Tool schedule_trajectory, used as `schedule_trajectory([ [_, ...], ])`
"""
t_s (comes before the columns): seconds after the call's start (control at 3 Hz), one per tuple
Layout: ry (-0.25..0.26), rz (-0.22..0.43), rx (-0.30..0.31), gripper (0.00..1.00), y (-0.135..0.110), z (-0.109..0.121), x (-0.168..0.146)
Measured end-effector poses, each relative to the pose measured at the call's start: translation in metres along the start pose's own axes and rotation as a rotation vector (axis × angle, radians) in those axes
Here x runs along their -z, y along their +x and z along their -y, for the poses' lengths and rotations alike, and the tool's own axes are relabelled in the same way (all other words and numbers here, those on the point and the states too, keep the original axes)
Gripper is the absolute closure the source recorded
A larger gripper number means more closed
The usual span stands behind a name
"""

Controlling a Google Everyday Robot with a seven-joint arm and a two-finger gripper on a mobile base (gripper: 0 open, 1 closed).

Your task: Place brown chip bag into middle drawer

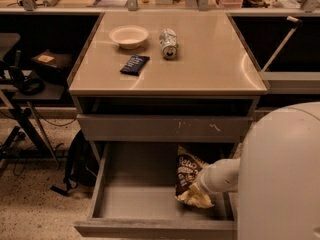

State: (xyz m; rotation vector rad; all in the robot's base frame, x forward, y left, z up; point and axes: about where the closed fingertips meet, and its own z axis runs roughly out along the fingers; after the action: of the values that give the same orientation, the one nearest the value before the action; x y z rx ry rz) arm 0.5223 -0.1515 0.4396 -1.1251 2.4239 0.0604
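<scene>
The brown chip bag (187, 173) stands tilted inside the open middle drawer (150, 228), at its right side, dark top up and pale yellow bottom near the drawer floor. My gripper (199, 184) is at the bag's right edge, at the end of my white arm (222, 175), which reaches into the drawer from the right. The arm's end hides most of the gripper. I cannot tell whether the bag rests on the floor or hangs from the gripper.
On the tabletop (210, 69) are a pale bowl (129, 35), a can (168, 43) on its side and a small dark blue packet (135, 64). The scratched drawer front (165, 128) above is shut. My white body (282, 174) fills the right. A black bag (80, 160) lies on the floor at left.
</scene>
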Motion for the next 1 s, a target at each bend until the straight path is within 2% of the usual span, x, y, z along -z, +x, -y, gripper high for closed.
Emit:
schedule_trajectory([
  [0.67, 0.0, 0.0, 0.0, 0.12, 0.0, 0.0, 0.0],
  [1.0, 0.0, 0.0, 0.0, 0.0, 0.0, 0.0, 0.0],
])
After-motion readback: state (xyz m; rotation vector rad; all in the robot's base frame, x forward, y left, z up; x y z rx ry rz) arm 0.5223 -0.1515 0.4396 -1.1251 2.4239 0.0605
